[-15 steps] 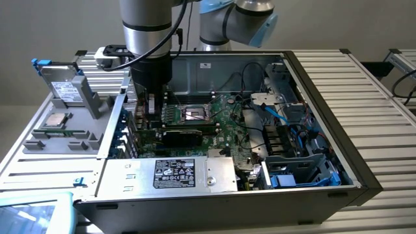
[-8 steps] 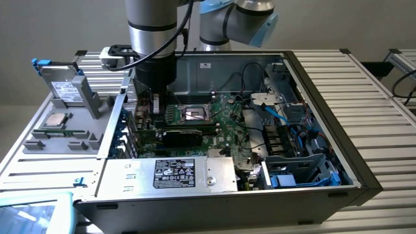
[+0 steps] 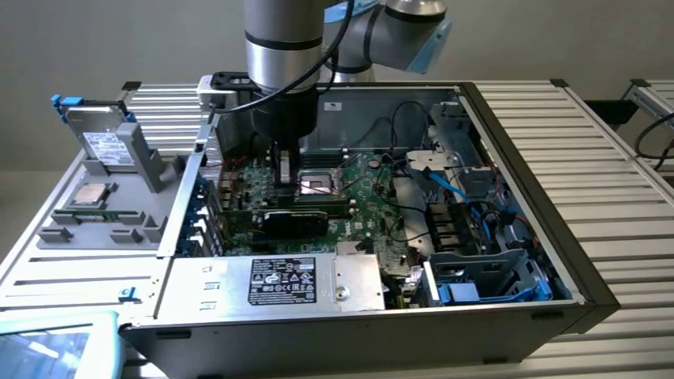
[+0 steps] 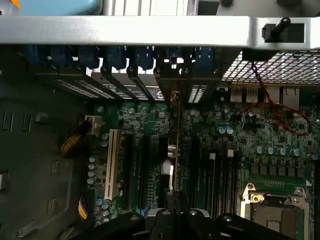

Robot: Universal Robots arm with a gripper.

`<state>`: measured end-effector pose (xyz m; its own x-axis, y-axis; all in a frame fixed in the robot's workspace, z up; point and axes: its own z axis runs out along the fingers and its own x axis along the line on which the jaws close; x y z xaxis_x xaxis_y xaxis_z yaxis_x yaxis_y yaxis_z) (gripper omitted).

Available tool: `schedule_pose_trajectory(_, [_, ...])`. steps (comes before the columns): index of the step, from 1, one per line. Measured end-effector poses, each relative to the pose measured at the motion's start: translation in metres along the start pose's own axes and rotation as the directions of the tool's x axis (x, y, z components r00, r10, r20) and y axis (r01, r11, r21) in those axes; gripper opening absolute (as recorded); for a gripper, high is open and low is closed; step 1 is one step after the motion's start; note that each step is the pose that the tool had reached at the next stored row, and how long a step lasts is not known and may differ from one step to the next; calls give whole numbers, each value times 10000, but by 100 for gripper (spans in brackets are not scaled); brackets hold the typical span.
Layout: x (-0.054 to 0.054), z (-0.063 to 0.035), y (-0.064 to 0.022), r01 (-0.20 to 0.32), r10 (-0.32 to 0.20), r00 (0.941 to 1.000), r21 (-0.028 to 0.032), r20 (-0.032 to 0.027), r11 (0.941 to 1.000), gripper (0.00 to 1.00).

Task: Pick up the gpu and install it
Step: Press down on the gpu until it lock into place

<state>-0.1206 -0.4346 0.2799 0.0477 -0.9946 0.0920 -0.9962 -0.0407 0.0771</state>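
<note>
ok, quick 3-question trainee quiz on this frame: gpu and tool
1. True or false: the gpu lies flat on the grey tray outside the case.
2. Where is the tool? A: over the motherboard, just above the gpu. B: over the power supply. C: outside the case.
3. Fill in: in the wrist view the gpu is seen ___-on, standing upright on the motherboard.

Key: 1 false; 2 A; 3 edge.
</note>
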Motion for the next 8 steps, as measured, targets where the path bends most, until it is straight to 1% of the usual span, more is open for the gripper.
schedule_pose_trajectory(6, [12,-18,-244,3,-3,10000,-22,0,10000,12])
schedule_pose_trajectory(8, [13,-19,-251,3,-3,10000,-23,0,10000,12])
